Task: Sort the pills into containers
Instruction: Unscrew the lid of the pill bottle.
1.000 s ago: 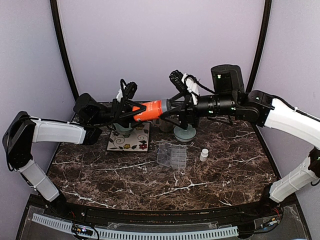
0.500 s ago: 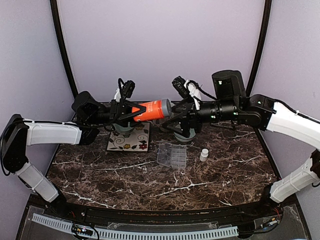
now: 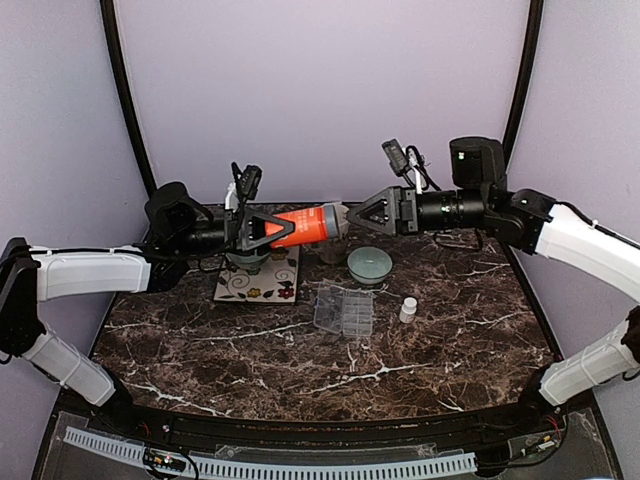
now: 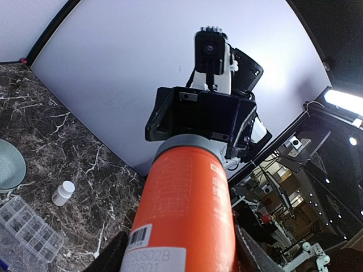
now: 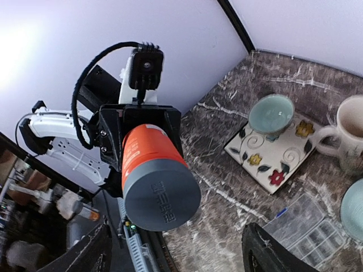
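The left pincer [image 3: 266,228] is pinching the orange bottle [image 3: 300,224] round its body and holding it level above the back of the table [image 3: 250,350], its grey cap [image 5: 161,195] pointing at the other arm. The right pincer [image 3: 352,215] is standing spread wide just at that cap, one finger on each side. In the right wrist view neither finger is touching the cap.

Below them the pill box [image 3: 345,310] is lying flat near the middle of the table. It is clear plastic, rectangular, and divided into rows of small compartments [image 3: 357,318], too small here to count. The pills are not showing clearly enough to tell whether any are lying in it.

Counted:
- One pill box.
- One orange bottle.
- One small white bottle [image 3: 408,309], standing upright just right of the box.
- Two pale green bowls: one [image 3: 370,264] just behind the box, the other [image 3: 247,260] sitting on the flowered tile.
- One flowered tile [image 3: 262,280], left of the box.
- One pale mug [image 5: 351,136], beside the tile.
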Controlling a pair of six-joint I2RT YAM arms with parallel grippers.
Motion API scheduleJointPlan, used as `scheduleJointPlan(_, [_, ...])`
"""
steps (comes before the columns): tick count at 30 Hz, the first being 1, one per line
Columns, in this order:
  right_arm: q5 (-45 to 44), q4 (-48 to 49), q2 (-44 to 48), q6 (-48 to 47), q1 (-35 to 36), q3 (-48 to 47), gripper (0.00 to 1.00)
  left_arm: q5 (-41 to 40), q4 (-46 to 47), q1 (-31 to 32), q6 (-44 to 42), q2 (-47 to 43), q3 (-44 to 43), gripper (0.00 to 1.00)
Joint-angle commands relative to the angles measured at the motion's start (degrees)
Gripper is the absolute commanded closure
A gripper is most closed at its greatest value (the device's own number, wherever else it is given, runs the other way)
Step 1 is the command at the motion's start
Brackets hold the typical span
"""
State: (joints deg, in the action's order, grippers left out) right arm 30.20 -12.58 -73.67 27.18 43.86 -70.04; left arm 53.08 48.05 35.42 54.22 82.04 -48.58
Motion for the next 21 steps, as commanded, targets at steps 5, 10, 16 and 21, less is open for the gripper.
scheduleJointPlan(5, [13.55,10.79,-7.57,29.05,-3.75,0.36,0.30,-0.70,-5.88,0.18,-9.65,-1.94,-1.74,1.00])
scheduleJointPlan(10, [15.83,16.12,-8.30,35.36,-4.12,0.25,0.30,-1.26,-10.23,0.18,-13.36,-2.41,-2.48,1.00])
scheduleJointPlan(16, [17.29,16.69,-9.58,38.56,-4.26,-0.01,0.33,-1.79,-11.56,0.18,-15.11,-2.28,-2.68,1.00])
scheduleJointPlan(21, [16.83,12.52,-10.51,36.53,-4.35,-1.11,0.33,-1.96,-12.08,0.18,-15.92,-1.81,-3.59,1.00])
